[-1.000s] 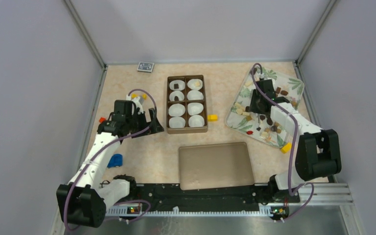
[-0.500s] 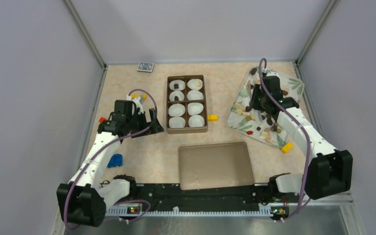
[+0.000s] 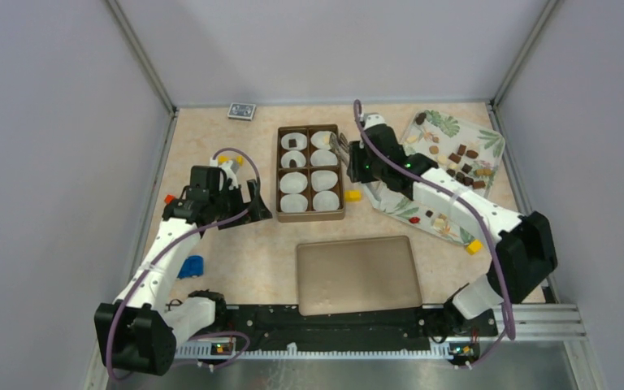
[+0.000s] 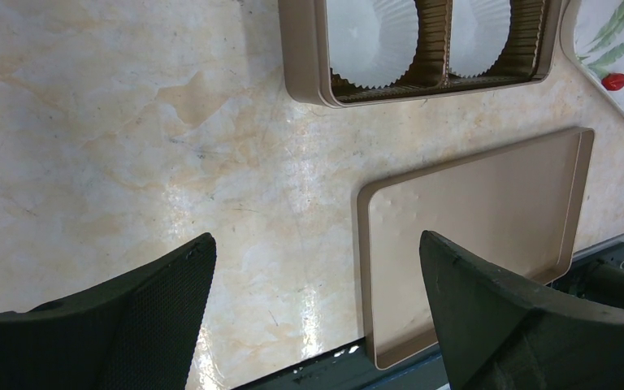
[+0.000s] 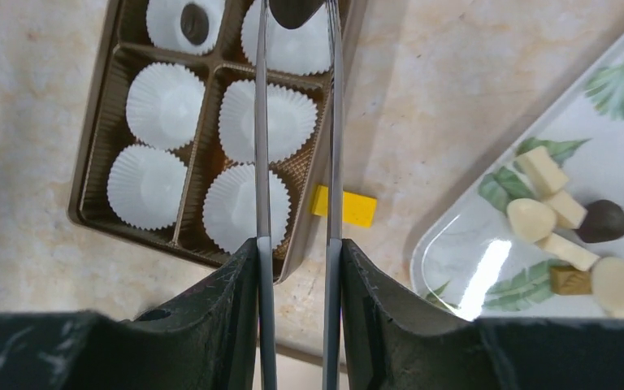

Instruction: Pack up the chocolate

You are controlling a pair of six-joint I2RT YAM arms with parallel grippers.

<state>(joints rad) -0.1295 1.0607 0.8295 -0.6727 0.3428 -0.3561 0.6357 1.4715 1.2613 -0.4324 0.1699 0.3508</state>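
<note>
The chocolate pieces [image 3: 461, 156], dark, brown and cream, lie on the leaf-patterned tray [image 3: 443, 123] at the right; some also show in the right wrist view [image 5: 559, 213]. My right gripper [image 3: 361, 165] [image 5: 296, 252] is shut on metal tongs [image 5: 262, 146], which pinch a dark chocolate piece [image 5: 295, 10] over the right column of the brown box [image 3: 279, 172] of white paper cups. One dark piece [image 5: 194, 23] sits in the far left cup. My left gripper [image 3: 252, 207] [image 4: 317, 276] is open and empty, left of the box.
The flat brown lid [image 3: 358, 274] lies near the arm bases. Yellow blocks lie beside the box [image 3: 352, 195] and at the tray's near corner [image 3: 474, 245]. A blue object [image 3: 192, 266] lies near the left arm. A small card box [image 3: 242, 110] sits at the back wall.
My right arm has swung left from over the tray to over the box, carrying the tongs and the dark piece. The left arm has not moved.
</note>
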